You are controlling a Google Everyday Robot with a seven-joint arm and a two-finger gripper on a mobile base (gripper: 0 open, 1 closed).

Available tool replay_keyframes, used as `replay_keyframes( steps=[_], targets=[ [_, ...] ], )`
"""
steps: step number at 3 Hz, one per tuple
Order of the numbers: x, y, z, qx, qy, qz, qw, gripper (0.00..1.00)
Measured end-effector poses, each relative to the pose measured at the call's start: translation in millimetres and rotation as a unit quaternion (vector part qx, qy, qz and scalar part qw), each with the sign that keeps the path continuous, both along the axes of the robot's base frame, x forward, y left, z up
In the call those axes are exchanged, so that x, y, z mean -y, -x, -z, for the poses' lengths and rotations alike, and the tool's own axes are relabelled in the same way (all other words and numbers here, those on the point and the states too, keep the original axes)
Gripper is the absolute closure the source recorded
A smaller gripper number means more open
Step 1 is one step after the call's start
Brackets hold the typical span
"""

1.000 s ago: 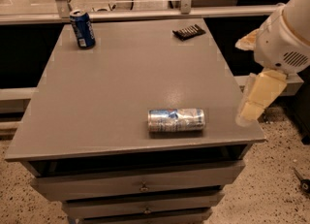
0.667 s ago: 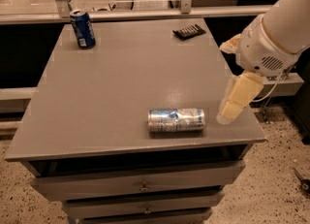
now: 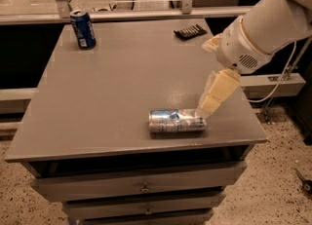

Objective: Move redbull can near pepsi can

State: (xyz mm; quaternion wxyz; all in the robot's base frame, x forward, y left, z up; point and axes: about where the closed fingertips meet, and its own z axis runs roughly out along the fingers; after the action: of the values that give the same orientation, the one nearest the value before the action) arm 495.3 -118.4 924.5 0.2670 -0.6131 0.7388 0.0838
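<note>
The redbull can [image 3: 176, 121], slim and silver with pale blue patches, lies on its side near the front right of the grey table [image 3: 122, 83]. The pepsi can [image 3: 83, 28], dark blue with a silver top, stands upright at the far left corner. My gripper [image 3: 210, 103] hangs from the white arm on the right, its cream tip just above the right end of the redbull can.
A flat black ridged object [image 3: 189, 31] lies at the far right of the table. The table has drawers below its front edge. A railing runs behind it. A speckled floor lies to the right.
The arm has moved left and down from beyond the table's right edge. The gripper tip now sits over the right end of the redbull can. Neither can has moved.
</note>
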Motion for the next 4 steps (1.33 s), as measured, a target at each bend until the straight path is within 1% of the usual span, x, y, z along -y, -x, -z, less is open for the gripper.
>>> replay_keyframes(
  steps=[1,2,3,4],
  targets=[
    [-19.3,-10.4,5.7,0.011,-0.033,-0.009,0.9993,0.00],
    [-60.7,-41.3,9.7,0.033,-0.081,-0.031,0.9957,0.00],
    [-88.5,-60.5,12.2,0.028,-0.101,-0.045,0.9934,0.00],
    [-99.3,-57.2,10.6,-0.001,-0.092,-0.063,0.9937,0.00]
  ],
)
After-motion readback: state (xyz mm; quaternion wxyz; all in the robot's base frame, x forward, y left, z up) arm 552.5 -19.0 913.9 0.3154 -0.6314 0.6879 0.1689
